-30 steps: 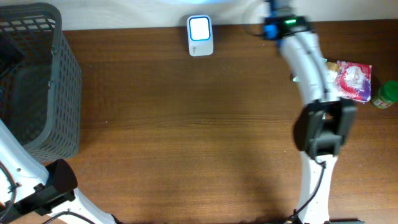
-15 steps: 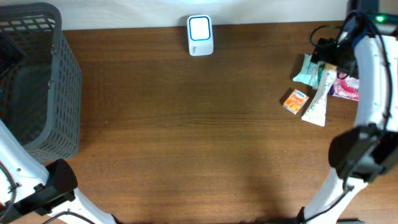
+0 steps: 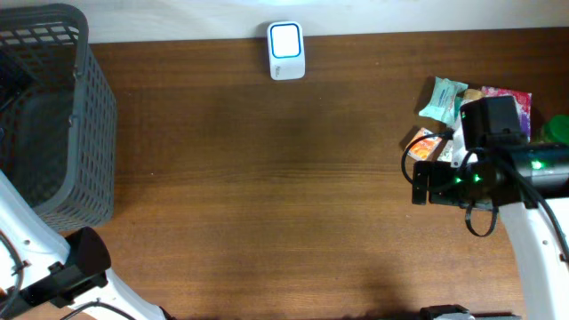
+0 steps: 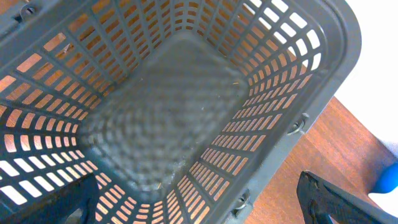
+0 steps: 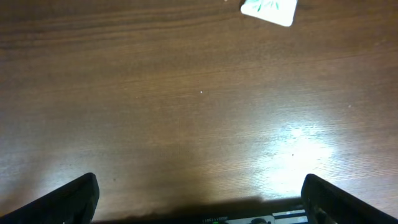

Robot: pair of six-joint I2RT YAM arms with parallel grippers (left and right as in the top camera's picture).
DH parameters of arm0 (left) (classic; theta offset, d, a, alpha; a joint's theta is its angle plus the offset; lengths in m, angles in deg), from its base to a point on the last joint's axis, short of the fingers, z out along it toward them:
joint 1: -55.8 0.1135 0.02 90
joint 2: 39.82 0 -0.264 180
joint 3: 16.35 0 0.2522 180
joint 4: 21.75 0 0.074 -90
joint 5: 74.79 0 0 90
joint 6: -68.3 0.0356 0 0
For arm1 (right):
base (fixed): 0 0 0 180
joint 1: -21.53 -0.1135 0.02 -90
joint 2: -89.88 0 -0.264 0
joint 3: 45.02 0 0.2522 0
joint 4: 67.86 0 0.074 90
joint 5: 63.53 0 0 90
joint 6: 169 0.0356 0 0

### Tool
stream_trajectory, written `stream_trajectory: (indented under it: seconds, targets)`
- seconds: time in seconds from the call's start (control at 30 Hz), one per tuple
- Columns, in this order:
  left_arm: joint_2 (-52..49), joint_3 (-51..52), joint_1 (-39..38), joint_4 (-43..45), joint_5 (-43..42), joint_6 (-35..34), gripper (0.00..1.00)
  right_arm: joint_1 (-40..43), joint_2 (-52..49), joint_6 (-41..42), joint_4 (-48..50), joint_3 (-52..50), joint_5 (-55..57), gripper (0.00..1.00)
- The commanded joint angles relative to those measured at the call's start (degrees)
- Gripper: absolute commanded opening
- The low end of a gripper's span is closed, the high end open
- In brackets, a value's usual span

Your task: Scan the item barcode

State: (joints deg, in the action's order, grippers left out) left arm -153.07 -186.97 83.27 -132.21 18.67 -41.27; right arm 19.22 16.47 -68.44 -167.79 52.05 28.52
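Dark wood surface [image 3: 267, 196] stretches between a grey basket [image 3: 53, 116] at the left and the scanner [image 3: 285, 51] at the far edge. The items [image 3: 442, 98] (a small heap of packets, partly under the arm) lie at the right side, so the right claw [image 5: 199, 198], spread wide and empty, is much nearer. A white corner [image 5: 268, 9], probably one of them, lies just ahead of it. The left claw [image 4: 199, 205], also spread, hangs over the basket.

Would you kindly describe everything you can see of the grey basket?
The grey basket looks like dark plastic, rectangular, with slotted lattice walls, a thick smooth rim and a woven-textured floor. It stands upright at the left end of the wooden table, mouth up. Nothing shows inside it. Only the table visibly touches it.
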Motion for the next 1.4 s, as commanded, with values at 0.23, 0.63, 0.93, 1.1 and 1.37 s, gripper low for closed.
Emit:
stream_trajectory:
  seconds: [0.23, 0.63, 0.93, 1.1, 1.37]
  targets:
    - [0.3, -0.2, 0.2, 0.0, 0.3, -0.3, 0.99, -0.3, -3.6, -0.3, 2.4, -0.8, 0.5, 0.99]
    - [0.3, -0.2, 0.2, 0.0, 0.3, -0.3, 0.99, 1.5, 33.7, -18.7, 63.6, -53.6, -7.9, 0.98]
    - [0.3, -0.2, 0.2, 0.0, 0.3, -0.3, 0.99, 3.1, 65.7, -19.4, 67.1, -67.8, -7.5, 0.99]
    - [0.3, -0.2, 0.2, 0.0, 0.3, -0.3, 0.99, 3.1, 72.4, -19.3, 75.9, -75.4, -7.8, 0.99]
    - [0.3, -0.2, 0.2, 0.0, 0.3, -0.3, 0.99, 3.0, 73.2, -19.3, 82.1, -83.0, -8.9, 0.99]
